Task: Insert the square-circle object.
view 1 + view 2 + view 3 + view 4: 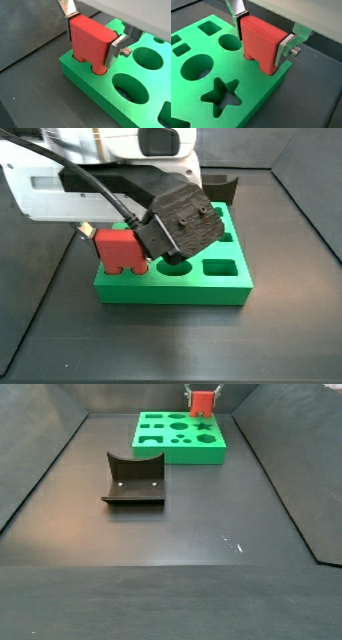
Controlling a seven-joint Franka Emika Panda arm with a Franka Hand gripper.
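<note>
My gripper (92, 36) is shut on the red square-circle object (90, 42), its silver fingers (118, 49) pressing the block's two narrow sides. The block stands upright at one end of the green board (100, 92), and its two legs reach down into holes at the board's corner. Both wrist views show this; in a wrist view the gripper (263, 35) holds the block (259, 42) over the board (244, 102). In a side view the block (118, 250) sits at the board's (174, 288) near-left corner. In a side view it (201, 403) is at the board's (181, 444) far end.
The board carries several cut-out holes, among them a star (221, 95) and round holes (130, 87). A dark L-shaped fixture (134, 482) stands on the dark floor beside the board. Dark walls (54, 454) ring the work area.
</note>
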